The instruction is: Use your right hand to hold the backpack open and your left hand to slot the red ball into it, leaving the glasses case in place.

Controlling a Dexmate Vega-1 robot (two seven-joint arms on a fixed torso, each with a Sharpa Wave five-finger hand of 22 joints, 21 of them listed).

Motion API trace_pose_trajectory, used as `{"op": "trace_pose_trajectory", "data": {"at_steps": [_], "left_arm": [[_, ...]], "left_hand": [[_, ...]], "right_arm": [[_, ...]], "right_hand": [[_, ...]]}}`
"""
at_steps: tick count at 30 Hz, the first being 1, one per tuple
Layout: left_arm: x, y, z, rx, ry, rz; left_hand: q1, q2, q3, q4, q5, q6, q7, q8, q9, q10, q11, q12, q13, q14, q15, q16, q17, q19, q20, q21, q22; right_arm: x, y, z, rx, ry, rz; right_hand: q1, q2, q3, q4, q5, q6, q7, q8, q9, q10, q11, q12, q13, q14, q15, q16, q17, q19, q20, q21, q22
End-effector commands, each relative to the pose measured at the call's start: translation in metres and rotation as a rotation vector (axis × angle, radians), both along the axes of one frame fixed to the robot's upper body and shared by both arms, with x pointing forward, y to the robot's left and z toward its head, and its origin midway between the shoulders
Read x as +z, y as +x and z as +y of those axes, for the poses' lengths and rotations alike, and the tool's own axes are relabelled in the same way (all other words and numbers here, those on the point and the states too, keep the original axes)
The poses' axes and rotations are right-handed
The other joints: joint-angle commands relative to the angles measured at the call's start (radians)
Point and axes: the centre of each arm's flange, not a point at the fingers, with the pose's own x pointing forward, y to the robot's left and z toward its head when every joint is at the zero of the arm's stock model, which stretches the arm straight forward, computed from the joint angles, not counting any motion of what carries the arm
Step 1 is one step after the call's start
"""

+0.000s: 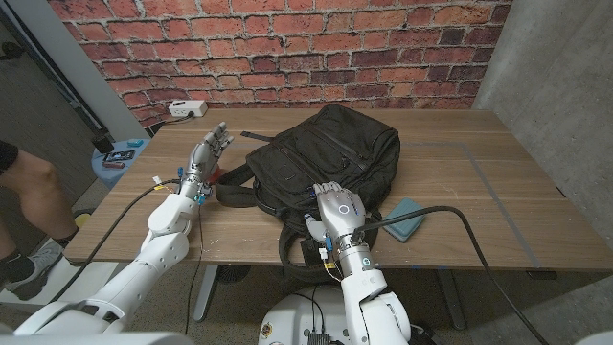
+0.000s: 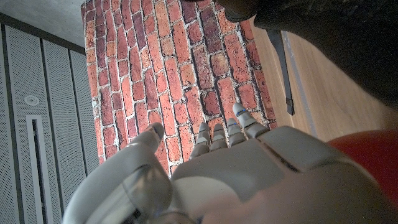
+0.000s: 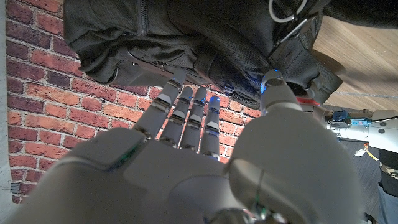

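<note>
Black and soft, the backpack (image 1: 321, 158) is lying flat in the middle of the wooden table (image 1: 488, 182), and my right hand (image 1: 340, 211) is resting on its near edge with fingers together, holding nothing. I am seeing my left hand (image 1: 209, 153) standing open beside the red ball (image 2: 367, 155). I am seeing the teal glasses case (image 1: 404, 218) lying near my right hand, and a red brick wall (image 1: 287, 48) standing behind.

A red brick wall (image 1: 287, 48) runs along twelve o'clock behind the wooden surface (image 1: 479, 182); a grey concrete wall (image 1: 556, 57) stands at two o'clock.
</note>
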Motion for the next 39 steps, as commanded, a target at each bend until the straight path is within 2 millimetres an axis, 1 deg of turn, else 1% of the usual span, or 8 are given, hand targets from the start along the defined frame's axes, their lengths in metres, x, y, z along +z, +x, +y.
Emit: {"op": "trace_pose_trajectory", "data": {"at_steps": [1, 11, 15, 16, 18, 28, 33, 39], "left_arm": [[-0.001, 0.002, -0.005, 0.004, -0.009, -0.004], [-0.005, 0.001, -0.006, 0.002, -0.016, -0.005], [-0.007, -0.001, -0.008, -0.003, -0.016, -0.007], [-0.007, -0.001, -0.008, -0.006, -0.017, -0.007], [-0.009, -0.003, -0.007, -0.004, -0.017, -0.007], [-0.017, -0.008, -0.005, -0.010, -0.015, 0.001], [-0.020, -0.010, -0.004, -0.012, -0.016, 0.000], [-0.022, -0.011, -0.005, -0.012, -0.019, -0.003]], "left_hand": [[-0.006, -0.004, 0.007, 0.001, 0.000, 0.005, 0.003, 0.002, 0.004, 0.006, 0.004, -0.002, 0.005, 0.005, 0.003, -0.003, 0.003, 0.007, 0.001, -0.003, 0.005], [-0.006, -0.004, 0.009, 0.000, 0.000, 0.006, 0.004, 0.002, 0.004, 0.007, 0.004, -0.002, 0.005, 0.004, 0.003, -0.004, 0.003, 0.008, 0.002, -0.006, 0.005], [-0.006, -0.004, 0.010, -0.001, 0.000, 0.006, 0.005, 0.002, 0.004, 0.006, 0.003, -0.002, 0.005, 0.005, 0.003, -0.004, 0.003, 0.009, 0.001, -0.008, 0.005], [-0.006, -0.004, 0.010, -0.001, 0.000, 0.006, 0.004, 0.002, 0.004, 0.005, 0.003, -0.002, 0.005, 0.005, 0.003, -0.003, 0.003, 0.009, 0.001, -0.008, 0.005], [-0.006, -0.004, 0.010, -0.001, -0.001, 0.006, 0.004, 0.002, 0.004, 0.006, 0.004, -0.002, 0.005, 0.005, 0.003, -0.004, 0.003, 0.009, 0.001, -0.009, 0.005], [-0.006, -0.004, 0.012, -0.002, -0.001, 0.007, 0.004, 0.002, 0.004, 0.007, 0.004, -0.002, 0.005, 0.005, 0.002, -0.004, 0.003, 0.011, 0.002, -0.013, 0.005], [-0.007, -0.004, 0.013, -0.003, -0.001, 0.007, 0.005, 0.002, 0.004, 0.007, 0.004, -0.002, 0.005, 0.005, 0.003, -0.004, 0.003, 0.012, 0.002, -0.015, 0.005], [-0.006, -0.004, 0.014, -0.004, -0.001, 0.009, 0.005, 0.003, 0.004, 0.007, 0.005, -0.002, 0.005, 0.005, 0.003, -0.004, 0.003, 0.013, 0.002, -0.017, 0.005]], "right_arm": [[0.003, 0.004, 0.000, 0.028, -0.001, -0.004], [0.006, 0.001, 0.001, 0.065, -0.004, -0.002], [0.005, -0.001, 0.002, 0.072, 0.001, 0.003], [0.006, -0.002, 0.002, 0.076, 0.002, 0.005], [0.005, -0.002, 0.003, 0.084, 0.005, 0.012], [0.004, -0.004, 0.010, 0.114, 0.011, 0.010], [0.001, -0.002, 0.011, 0.118, 0.019, 0.003], [0.000, 0.000, 0.013, 0.130, 0.022, -0.020]], "right_hand": [[0.012, -0.002, 0.003, 0.007, 0.002, 0.006, 0.001, -0.003, 0.006, 0.007, 0.004, 0.006, 0.006, 0.011, -0.049, 0.007, 0.004, 0.010, -0.001, 0.002, 0.002], [0.012, 0.001, 0.000, 0.011, 0.001, 0.009, 0.007, -0.005, 0.006, 0.009, 0.012, 0.009, 0.012, 0.012, -0.040, 0.010, 0.008, 0.014, 0.004, 0.002, 0.002], [0.012, 0.002, -0.001, 0.012, -0.001, 0.009, 0.012, -0.005, 0.007, 0.008, 0.020, 0.009, 0.014, 0.013, -0.039, 0.011, 0.010, 0.014, 0.005, 0.001, 0.002], [0.011, 0.002, -0.002, 0.013, -0.001, 0.008, 0.012, -0.006, 0.007, 0.005, 0.025, 0.009, 0.015, 0.013, -0.039, 0.011, 0.010, 0.014, 0.006, 0.001, 0.002], [0.010, 0.003, -0.003, 0.014, -0.002, 0.005, 0.014, -0.008, 0.007, 0.004, 0.027, 0.009, 0.016, 0.011, -0.035, 0.011, 0.011, 0.013, 0.008, 0.000, 0.002], [0.008, 0.005, -0.006, 0.016, -0.003, 0.001, 0.015, -0.011, 0.007, -0.002, 0.024, 0.007, 0.020, 0.007, -0.031, 0.010, 0.014, 0.010, 0.012, -0.002, 0.002], [0.009, 0.006, -0.007, 0.016, -0.004, 0.003, 0.014, -0.011, 0.007, 0.000, 0.021, 0.009, 0.023, 0.007, -0.031, 0.011, 0.015, 0.010, 0.013, -0.002, 0.003], [0.013, 0.006, -0.009, 0.015, -0.004, 0.017, 0.012, -0.007, 0.008, 0.019, 0.013, 0.018, 0.028, 0.017, -0.035, 0.016, 0.018, 0.013, 0.011, -0.001, 0.003]]}}
